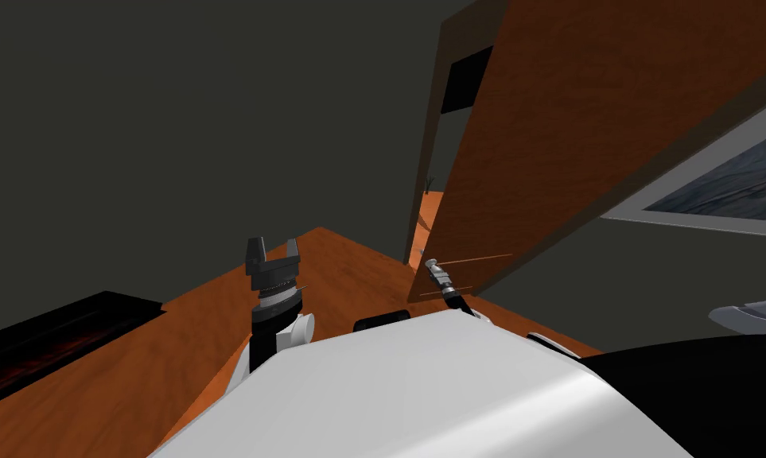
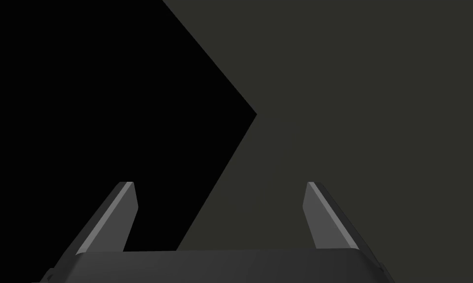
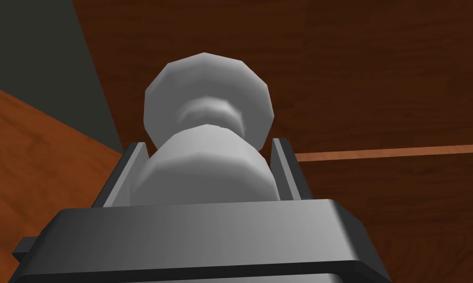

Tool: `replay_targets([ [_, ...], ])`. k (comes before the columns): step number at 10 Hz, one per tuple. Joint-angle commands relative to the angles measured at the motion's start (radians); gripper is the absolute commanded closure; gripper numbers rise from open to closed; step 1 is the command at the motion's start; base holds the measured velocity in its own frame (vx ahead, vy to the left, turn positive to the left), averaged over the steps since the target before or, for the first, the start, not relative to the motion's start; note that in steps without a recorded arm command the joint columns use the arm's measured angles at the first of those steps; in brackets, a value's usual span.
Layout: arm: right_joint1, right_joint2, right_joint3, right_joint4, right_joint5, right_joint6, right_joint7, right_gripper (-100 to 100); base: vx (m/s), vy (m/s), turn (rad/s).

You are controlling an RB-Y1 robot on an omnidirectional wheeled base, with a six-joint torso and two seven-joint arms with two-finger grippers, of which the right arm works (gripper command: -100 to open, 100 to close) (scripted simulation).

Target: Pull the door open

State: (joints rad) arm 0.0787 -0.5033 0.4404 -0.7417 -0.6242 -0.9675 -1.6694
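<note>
- My right hand is clamped on the knob. Its two fingers press the sides of the knob's near bulb, one on each side.
- The knob is light grey. It has a narrow neck, and a round plate behind it sits flat against the door.
- Seen from the wrist, the door is dark brown wood, with a thin lighter line running across it about level with the knob.
- In the head view the door stands ahead and to my right, slightly ajar. A narrow gap shows between its edge and the frame, and orange floor is visible through the gap.
- The knob sits low on the door, close to the edge by that gap, and my right forearm reaches up to it.
- My left hand is held up over the wood floor on my left, well apart from the door. Its fingers are spread wide with nothing between them.
- A dark grey wall runs left of the frame.
- A framed picture hangs to the right of the door.
</note>
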Motion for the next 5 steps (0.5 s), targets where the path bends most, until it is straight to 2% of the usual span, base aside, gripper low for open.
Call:
replay_targets([
  [1,0.009,-0.013,0.016,0.003,0.006,-0.023,-0.017,100,-0.142,-0.027,0.112],
  [3,0.02,-0.029,0.035,0.007,0.014,-0.051,-0.037,100,-0.207,-0.086,0.143],
  [5,0.032,-0.048,0.057,0.012,0.023,-0.083,-0.06,100,-0.213,-0.045,0.132],
])
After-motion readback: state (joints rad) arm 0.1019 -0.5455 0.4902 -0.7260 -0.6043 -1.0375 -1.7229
